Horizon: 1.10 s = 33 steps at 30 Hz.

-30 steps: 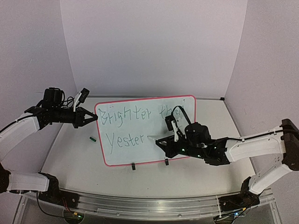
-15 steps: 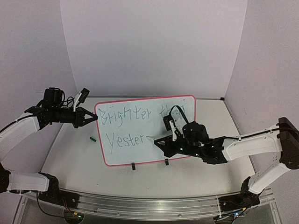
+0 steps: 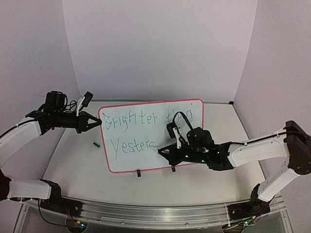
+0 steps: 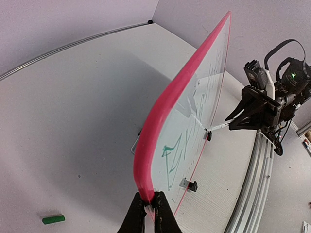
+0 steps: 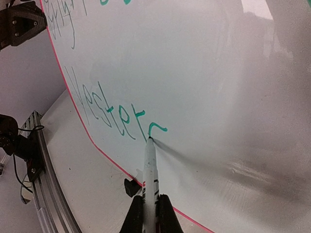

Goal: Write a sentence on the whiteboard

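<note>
The whiteboard (image 3: 146, 155) with its red-pink frame stands tilted on the table. Green letters read "Brighter than" on the top line and "Yester" (image 3: 131, 145) below. My left gripper (image 3: 95, 122) is shut on the board's left edge, also seen in the left wrist view (image 4: 148, 206). My right gripper (image 3: 167, 150) is shut on a white marker (image 5: 149, 167). The marker tip touches the board at the foot of the last "r" (image 5: 156, 128). The whiteboard (image 5: 218, 97) fills most of the right wrist view.
A small green marker cap (image 3: 96, 143) lies on the table left of the board, also in the left wrist view (image 4: 53, 219). Two black clips (image 3: 138, 173) sit on the board's lower edge. Walls close the back and sides.
</note>
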Available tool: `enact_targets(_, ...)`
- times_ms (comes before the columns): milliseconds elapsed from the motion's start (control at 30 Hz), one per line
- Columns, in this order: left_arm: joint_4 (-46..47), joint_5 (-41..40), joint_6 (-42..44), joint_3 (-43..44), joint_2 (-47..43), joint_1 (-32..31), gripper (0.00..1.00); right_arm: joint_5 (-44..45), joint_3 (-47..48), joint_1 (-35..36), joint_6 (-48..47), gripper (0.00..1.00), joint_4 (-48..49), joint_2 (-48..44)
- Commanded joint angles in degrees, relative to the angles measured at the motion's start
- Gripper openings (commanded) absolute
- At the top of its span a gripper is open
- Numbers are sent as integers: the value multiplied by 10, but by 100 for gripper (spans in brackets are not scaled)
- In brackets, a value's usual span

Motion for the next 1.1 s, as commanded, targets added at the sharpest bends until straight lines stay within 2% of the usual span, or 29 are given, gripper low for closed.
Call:
enact_targets(0, -51, -24, 21, -6, 22, -18, 0, 7, -12, -3, 15, 0, 3, -10)
enact_targets(567, -50, -26, 22, -6, 22, -18, 0, 109, 17, -2, -33, 0, 8, -59)
enact_targets(1067, -51, -26, 22, -6, 23, -19, 0, 91, 5, -3, -15, 0, 11, -49)
